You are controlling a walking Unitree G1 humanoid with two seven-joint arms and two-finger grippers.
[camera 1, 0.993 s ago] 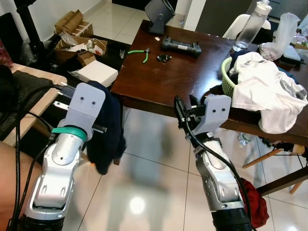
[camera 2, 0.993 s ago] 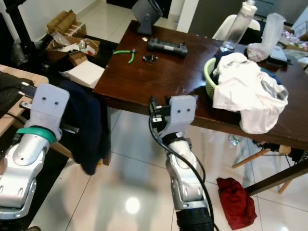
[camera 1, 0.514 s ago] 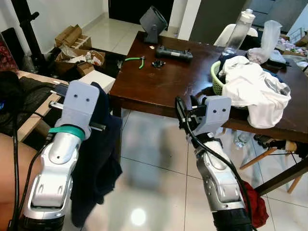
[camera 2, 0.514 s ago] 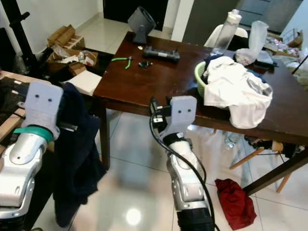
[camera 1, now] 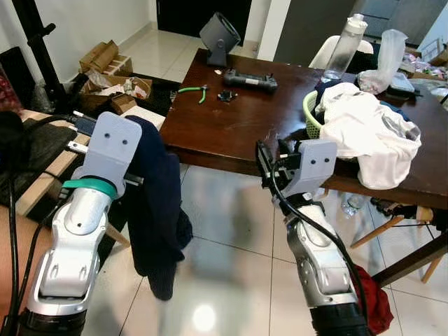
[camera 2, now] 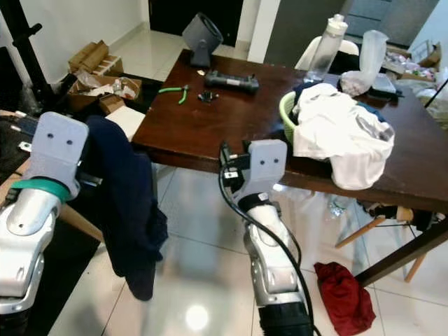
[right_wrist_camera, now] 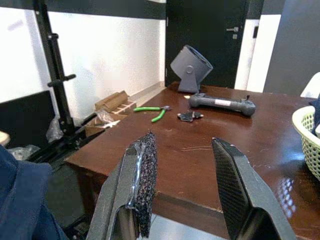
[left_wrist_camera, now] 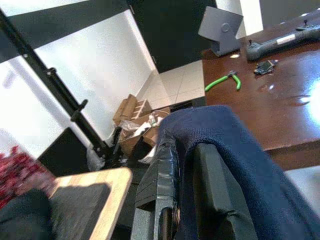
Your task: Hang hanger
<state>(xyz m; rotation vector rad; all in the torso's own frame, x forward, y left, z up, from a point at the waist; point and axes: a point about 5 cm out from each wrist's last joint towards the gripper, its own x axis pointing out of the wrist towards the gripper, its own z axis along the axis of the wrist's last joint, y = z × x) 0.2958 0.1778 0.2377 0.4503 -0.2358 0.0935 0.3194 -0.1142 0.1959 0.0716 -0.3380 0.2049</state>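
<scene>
At nine o'clock, a dark navy garment (camera 1: pixel 157 210) is draped over the left hand (left_wrist_camera: pixel 192 200), pinched between its fingers. The right hand (right_wrist_camera: pixel 187 185) is held spread, empty, before the worktop (camera 1: pixel 231 119). Carrying is judged underway; a rail must be reached next.

Navy garment (camera 1: pixel 157 203), green pliers (camera 1: pixel 192 90)

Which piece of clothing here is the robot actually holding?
The dark blue garment, draped over the left gripper beside the table. The white clothes sit piled on the green basket, and the red cloth lies on the floor.
</scene>
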